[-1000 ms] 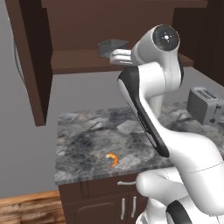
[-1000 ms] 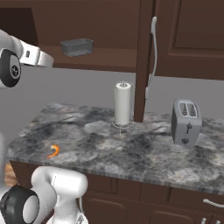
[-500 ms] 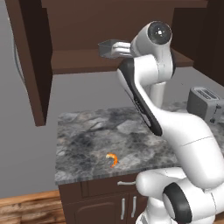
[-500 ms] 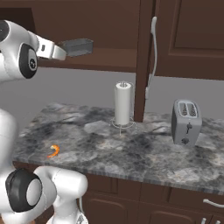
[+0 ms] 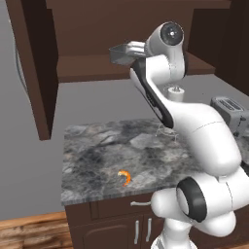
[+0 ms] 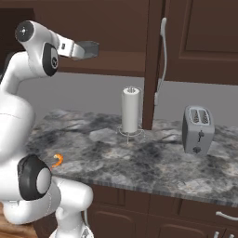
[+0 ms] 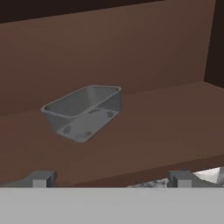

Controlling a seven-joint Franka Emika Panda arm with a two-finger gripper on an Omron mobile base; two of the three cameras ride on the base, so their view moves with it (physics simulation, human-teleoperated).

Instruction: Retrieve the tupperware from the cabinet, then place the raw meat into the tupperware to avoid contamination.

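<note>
Tool, jaws apart, faces translucent grey rounded-rectangular tupperware on the smooth brown cabinet shelf

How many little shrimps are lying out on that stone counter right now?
1. The single orange shrimp lies near the front edge of the grey stone counter, well apart from the paper towel roll and the toaster. The robot's body could hide others.
</note>
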